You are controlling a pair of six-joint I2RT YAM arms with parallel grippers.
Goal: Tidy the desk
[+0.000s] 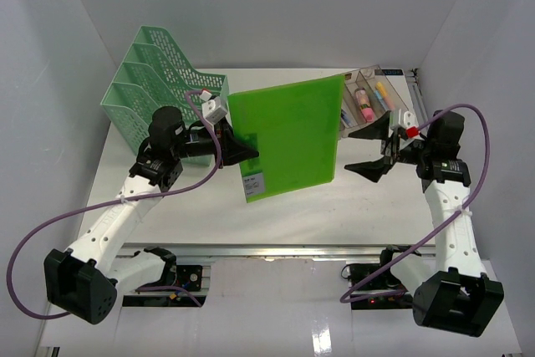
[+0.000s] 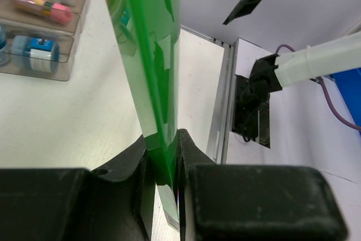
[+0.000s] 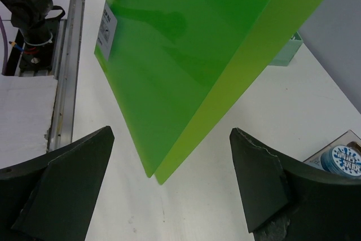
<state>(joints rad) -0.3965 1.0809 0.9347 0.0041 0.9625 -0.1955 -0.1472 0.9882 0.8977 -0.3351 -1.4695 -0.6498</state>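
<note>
**Listener:** What is the biggest thing you see from the overhead camera?

**Operator:** I see the white worktop (image 1: pixel 368 211). It fills the middle of the view, from the arm bases at the near edge back to the white walls.

**Listener:** What comes next?

**Operator:** A green folder (image 1: pixel 288 135), a flat bright sheet held on edge and tilted over the middle of the worktop. There is a small white label (image 1: pixel 253 183) near its lower left corner. Its bottom corner hangs clear of the surface.

**Listener:** And behind it?

**Operator:** At the far left stands a mint-green mesh file rack (image 1: pixel 155 81), with its slots stepped upward. At the far right is a clear tray (image 1: pixel 376 98) with compartments holding pink and yellow markers (image 1: pixel 364 103).

**Listener:** What are your claws doing?

**Operator:** My left claw (image 1: pixel 247 152) is pinching the folder's left edge, with both fingers pressed against the sheet. My right claw (image 1: pixel 351 151) is spread wide just beside the folder's right edge. It holds nothing and is clear of the folder.
</note>
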